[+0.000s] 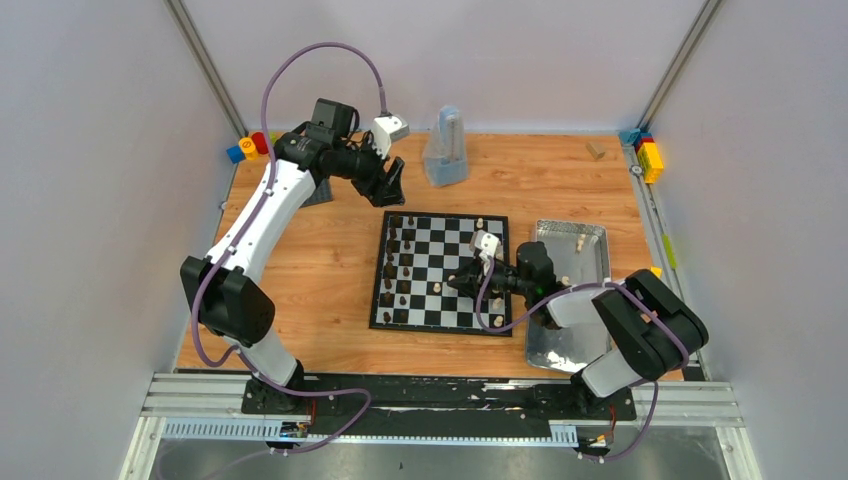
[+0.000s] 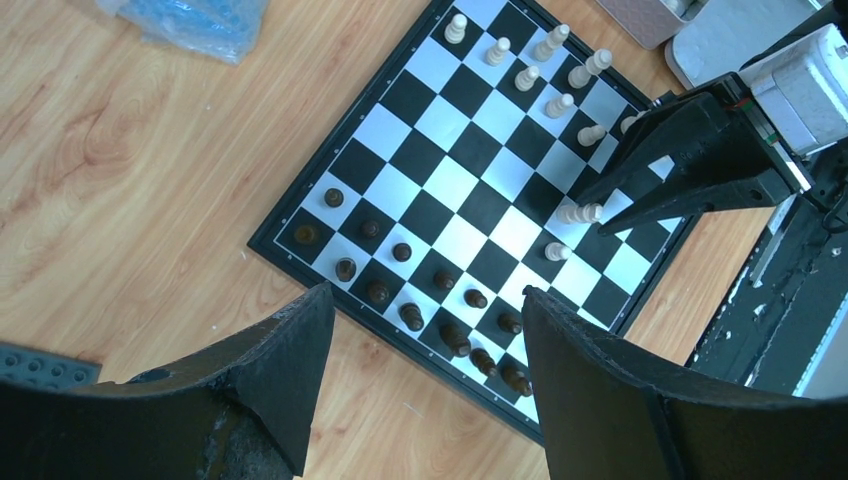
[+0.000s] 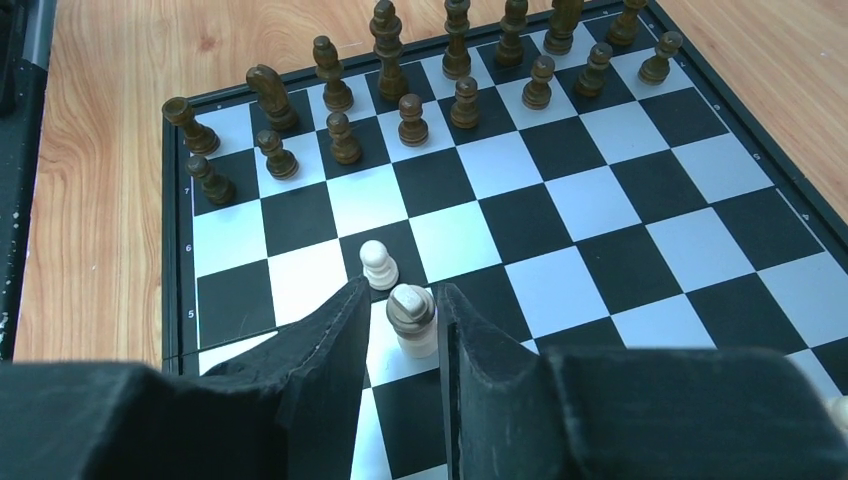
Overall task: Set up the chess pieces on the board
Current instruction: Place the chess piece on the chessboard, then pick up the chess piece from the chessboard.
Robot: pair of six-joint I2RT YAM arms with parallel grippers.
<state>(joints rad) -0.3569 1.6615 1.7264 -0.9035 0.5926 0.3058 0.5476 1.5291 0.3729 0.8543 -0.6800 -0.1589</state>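
The board [image 1: 450, 300] lies mid-table. Dark pieces [image 1: 392, 262] fill its two left columns; they show in the left wrist view [image 2: 411, 316] and the right wrist view [image 3: 389, 45]. Several cream pieces [image 2: 527, 77] stand along the opposite side. My right gripper [image 3: 402, 287] is low over the board, jaws slightly apart either side of a cream piece [image 3: 411, 320] standing on a white square, with a gap at the left finger. A cream pawn [image 3: 378, 265] stands just beyond. My left gripper [image 2: 427, 292] is open and empty, high above the board's far left corner [image 1: 392, 190].
A silver tray [image 1: 570, 340] right of the board holds a few cream pieces [image 1: 580, 241]. A clear plastic bag [image 1: 446, 150] sits behind the board. Toy blocks lie at the back corners [image 1: 250, 147] [image 1: 648, 155]. A grey baseplate [image 2: 40, 365] lies under the left arm.
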